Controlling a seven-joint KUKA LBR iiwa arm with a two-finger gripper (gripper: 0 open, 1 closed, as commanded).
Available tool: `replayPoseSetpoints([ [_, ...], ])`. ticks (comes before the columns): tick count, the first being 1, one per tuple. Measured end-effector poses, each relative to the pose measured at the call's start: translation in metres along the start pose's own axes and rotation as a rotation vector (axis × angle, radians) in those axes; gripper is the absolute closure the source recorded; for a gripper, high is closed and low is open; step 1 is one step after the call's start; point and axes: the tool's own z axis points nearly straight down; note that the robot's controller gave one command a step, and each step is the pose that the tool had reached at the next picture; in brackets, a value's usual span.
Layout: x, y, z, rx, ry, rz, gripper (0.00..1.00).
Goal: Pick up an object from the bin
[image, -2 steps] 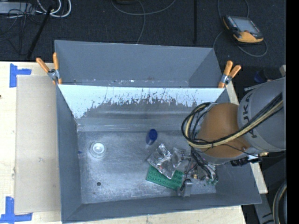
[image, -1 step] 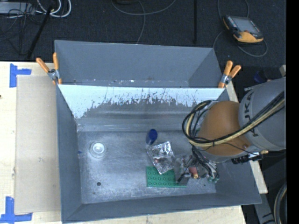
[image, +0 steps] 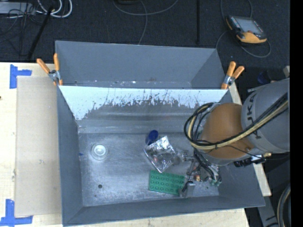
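Hanging at the three-o'clock end of a flat green studded plastic plate (image: 163, 182), the gripper (image: 190, 183) leaves its jaw state impossible to tell.

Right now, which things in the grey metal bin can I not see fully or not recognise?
Camera view:
Green studded flat plate: right end hidden under the gripper.
Small blue object: lower part behind the crumpled silver foil wrapper; kind too small to tell.
Small clear round plastic piece: cup or lid, unclear.
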Motion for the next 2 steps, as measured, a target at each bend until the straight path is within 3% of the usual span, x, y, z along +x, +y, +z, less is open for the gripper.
replayPoseSetpoints([
  [1, -0.0008, 0.0, -0.0021, 0.0, -0.001, 0.0, 1.0],
  [2, 0.0, 0.0002, 0.0, 0.0, 0.0, -0.002, 0.0],
])
